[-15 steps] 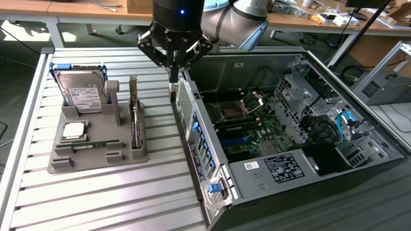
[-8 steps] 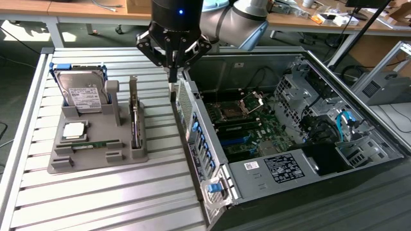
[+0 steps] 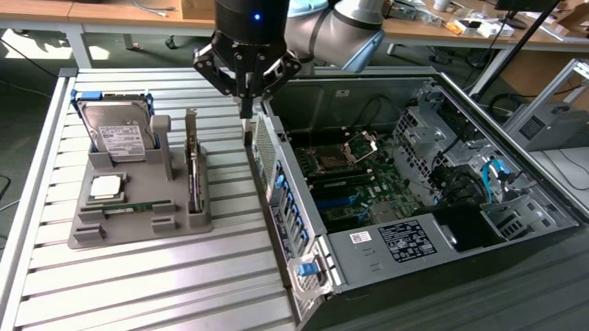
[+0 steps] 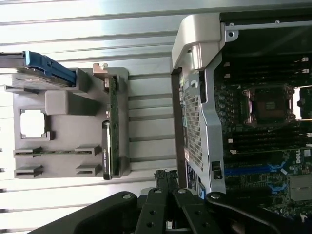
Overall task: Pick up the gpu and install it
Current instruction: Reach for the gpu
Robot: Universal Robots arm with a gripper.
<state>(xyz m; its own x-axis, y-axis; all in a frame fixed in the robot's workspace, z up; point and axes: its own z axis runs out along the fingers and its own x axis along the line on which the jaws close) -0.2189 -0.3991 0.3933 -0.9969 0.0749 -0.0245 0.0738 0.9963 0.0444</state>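
The gpu (image 3: 193, 172) stands on edge in the end slot of the gray holder (image 3: 129, 238), on the exterior view's left. To its right we see the gripper (image 3: 247, 114) clenched on nothing, hanging close by the rear panel of the open computer case (image 3: 368, 265).

Closed hand (image 3: 247, 114) near upright gpu (image 3: 194, 179)

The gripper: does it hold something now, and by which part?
Nothing is held. The gripper is shut on nothing; the gpu stands on edge in the gray holder, apart from the gripper.
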